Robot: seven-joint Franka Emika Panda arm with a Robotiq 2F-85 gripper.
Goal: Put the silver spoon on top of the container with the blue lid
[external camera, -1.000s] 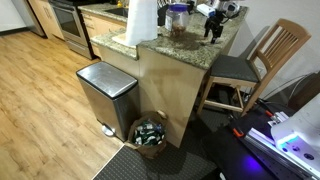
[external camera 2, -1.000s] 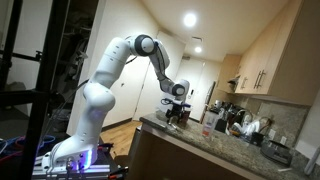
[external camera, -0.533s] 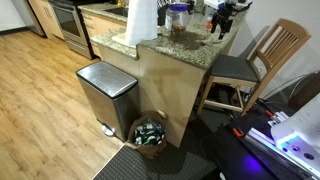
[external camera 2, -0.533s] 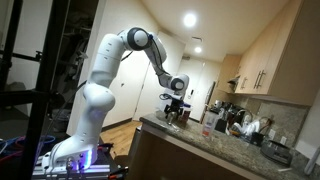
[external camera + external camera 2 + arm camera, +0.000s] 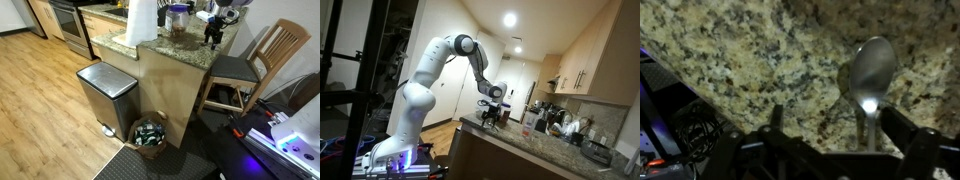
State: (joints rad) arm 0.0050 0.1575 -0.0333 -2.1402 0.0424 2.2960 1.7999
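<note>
The silver spoon [image 5: 872,75] is over the speckled granite counter [image 5: 750,50] in the wrist view, bowl away from me and handle running back between my fingers. My gripper [image 5: 840,125] is open, its jaws wide apart. The spoon handle is nearer the right finger [image 5: 905,128] and I see no pad touching it. In an exterior view my gripper [image 5: 212,34] hangs low over the counter's near corner, just right of the container with the blue lid [image 5: 178,20]. It also shows in an exterior view [image 5: 492,112] above the counter edge.
A tall white paper-towel roll [image 5: 142,22] stands left of the container. A steel trash can [image 5: 107,95] and a paper bag of bottles [image 5: 150,133] sit on the floor below the counter. A wooden chair [image 5: 270,55] stands to the right. Appliances crowd the counter's far end [image 5: 560,122].
My gripper was raised higher half a second ago and has come back down close to the counter by the spoon.
</note>
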